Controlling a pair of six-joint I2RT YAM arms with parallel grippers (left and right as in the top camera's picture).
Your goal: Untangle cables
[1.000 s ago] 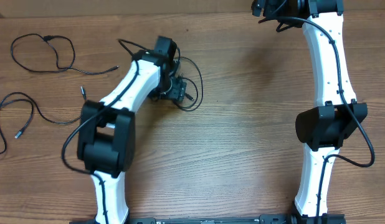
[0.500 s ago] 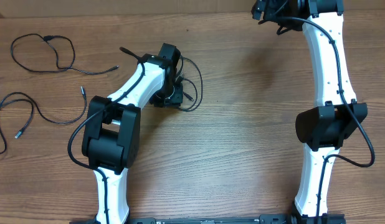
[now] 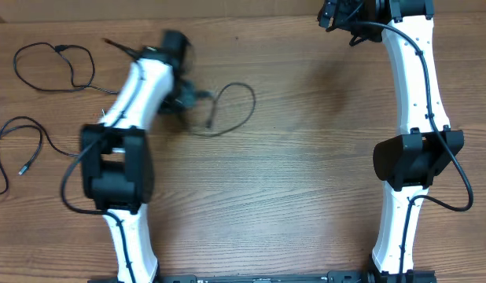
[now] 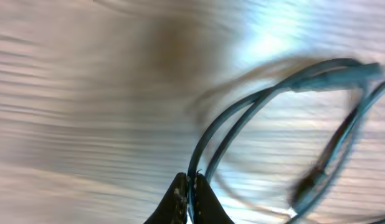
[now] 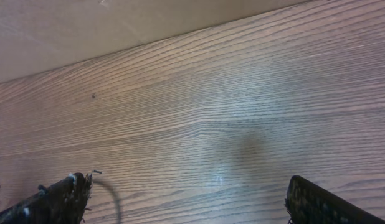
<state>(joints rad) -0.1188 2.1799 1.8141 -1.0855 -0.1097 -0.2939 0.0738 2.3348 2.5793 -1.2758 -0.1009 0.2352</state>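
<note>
Since the earlier overhead frames, the left arm has swung toward the left side of the table (image 3: 306,165), and the cable it carries now trails behind it as an open loop rather than a tight bundle. The left gripper (image 4: 191,198) is blurred by motion in the overhead view. In the left wrist view its fingertips are pinched nearly together on the held cable (image 3: 252,106), which leaves them as two parallel strands. A plug end (image 4: 309,185) hangs at the lower right of that view.

Two other cables already lie separate at the far left: the upper cable (image 3: 60,49) and the lower cable (image 3: 42,137), well apart from each other.

The right gripper (image 5: 189,198) hangs at the far edge with its fingers spread wide and nothing between them.

Step in hand, by judgement: dragging the last cable clear to lay it out. The next move calls for a bare patch of table away from the two laid cables, then release.
</note>
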